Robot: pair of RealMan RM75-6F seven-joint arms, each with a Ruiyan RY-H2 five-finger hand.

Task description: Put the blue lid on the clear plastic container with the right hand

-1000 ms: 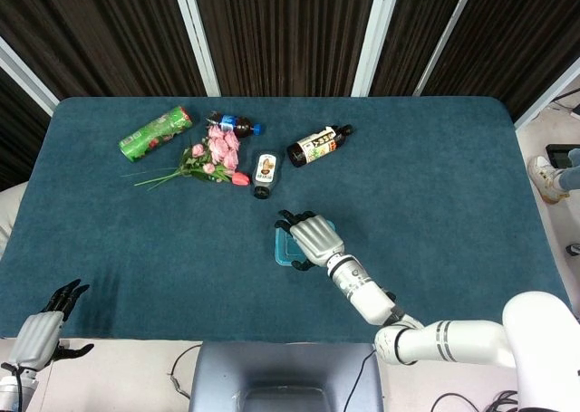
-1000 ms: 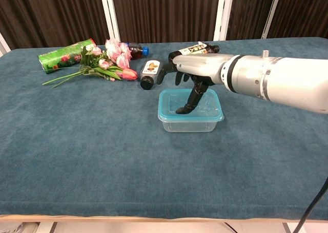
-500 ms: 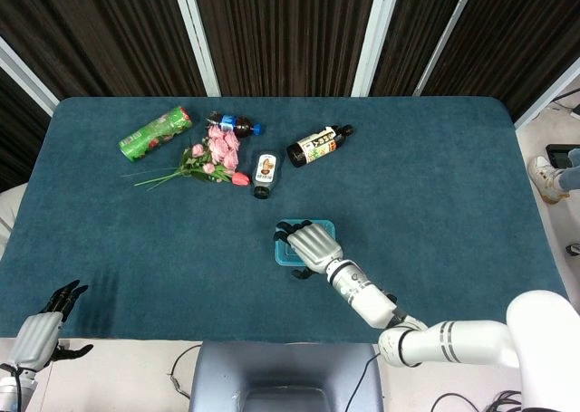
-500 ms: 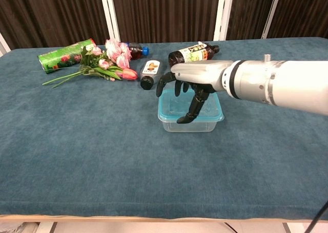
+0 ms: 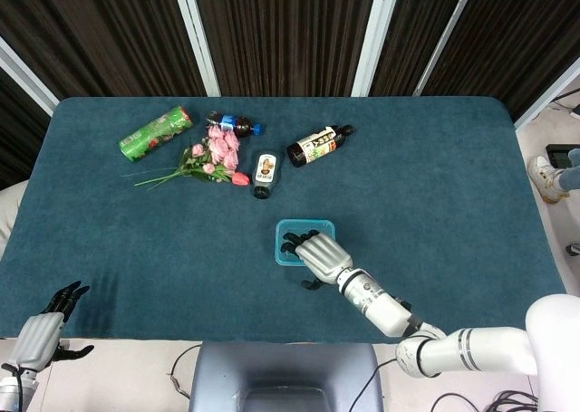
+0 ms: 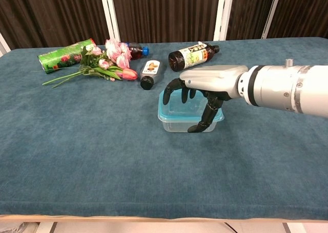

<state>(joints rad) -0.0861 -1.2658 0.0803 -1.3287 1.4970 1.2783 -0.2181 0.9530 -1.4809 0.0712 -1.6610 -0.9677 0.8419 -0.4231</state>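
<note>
The clear plastic container (image 5: 306, 230) (image 6: 177, 121) stands at the table's centre, and the blue lid (image 6: 174, 108) lies on top of it. My right hand (image 5: 317, 253) (image 6: 210, 82) hovers over the container's near edge, palm down. Its fingers are spread and curved downward and hold nothing. One dark fingertip hangs in front of the container's front wall. In the head view the hand hides the container's near part. My left hand (image 5: 41, 326) hangs off the table's near left corner, fingers apart and empty.
Behind the container lie a small bottle with a black cap (image 5: 265, 174) (image 6: 149, 73), a dark sauce bottle (image 5: 318, 145) (image 6: 192, 55), a bunch of pink flowers (image 5: 207, 158) (image 6: 105, 61), a cola bottle (image 5: 234, 122) and a green can (image 5: 156, 132) (image 6: 65, 55).
My right hand has drawn back a little toward the table's near edge. The container has stayed where it was.
</note>
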